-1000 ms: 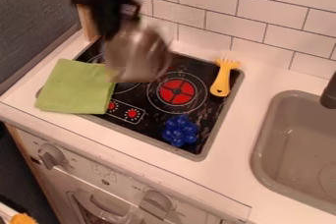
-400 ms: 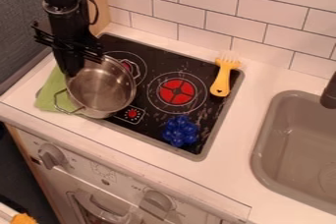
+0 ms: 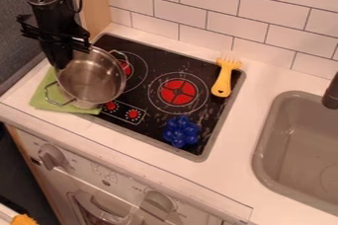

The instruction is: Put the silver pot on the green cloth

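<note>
Camera view: the silver pot (image 3: 92,78) is over the green cloth (image 3: 39,102), tilted, partly overhanging the stovetop (image 3: 198,66). I can't tell whether its base touches. I've got it pinched at 1 side in the gripper (image 3: 63,62). I'd ease it further over the cloth, level it, lower gently, and let go only once all 1 base bears evenly.

No text, label, brand, number or sign can be read; small marks are noted on the oven front (image 3: 122,193), between the left knob (image 3: 51,157) and right knob (image 3: 159,202); faint marks are noted on the cooktop's control panel (image 3: 121,114); none is legible.
</note>
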Motion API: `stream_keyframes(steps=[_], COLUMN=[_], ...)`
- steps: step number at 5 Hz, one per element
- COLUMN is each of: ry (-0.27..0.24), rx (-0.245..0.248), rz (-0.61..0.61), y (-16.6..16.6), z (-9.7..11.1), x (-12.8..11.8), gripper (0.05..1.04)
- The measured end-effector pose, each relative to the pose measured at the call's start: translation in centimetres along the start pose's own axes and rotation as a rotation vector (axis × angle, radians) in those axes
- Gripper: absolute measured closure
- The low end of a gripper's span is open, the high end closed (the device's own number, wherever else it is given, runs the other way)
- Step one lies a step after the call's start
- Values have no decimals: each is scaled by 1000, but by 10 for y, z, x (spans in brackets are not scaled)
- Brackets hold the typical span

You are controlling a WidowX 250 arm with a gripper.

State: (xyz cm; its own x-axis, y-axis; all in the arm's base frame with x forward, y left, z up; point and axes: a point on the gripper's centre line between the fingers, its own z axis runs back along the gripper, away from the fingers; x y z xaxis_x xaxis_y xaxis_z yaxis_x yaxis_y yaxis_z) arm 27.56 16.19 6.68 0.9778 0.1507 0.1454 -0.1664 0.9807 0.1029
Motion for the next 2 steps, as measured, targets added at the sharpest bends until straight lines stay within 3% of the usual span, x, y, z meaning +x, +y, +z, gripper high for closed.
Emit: stream_keyframes(steps=[1,2], ry=[-4,28], rx=[10,18], rz=[17,9], y=[14,21], z=[2,-7], x=[-2,-6], gripper=[1028,993])
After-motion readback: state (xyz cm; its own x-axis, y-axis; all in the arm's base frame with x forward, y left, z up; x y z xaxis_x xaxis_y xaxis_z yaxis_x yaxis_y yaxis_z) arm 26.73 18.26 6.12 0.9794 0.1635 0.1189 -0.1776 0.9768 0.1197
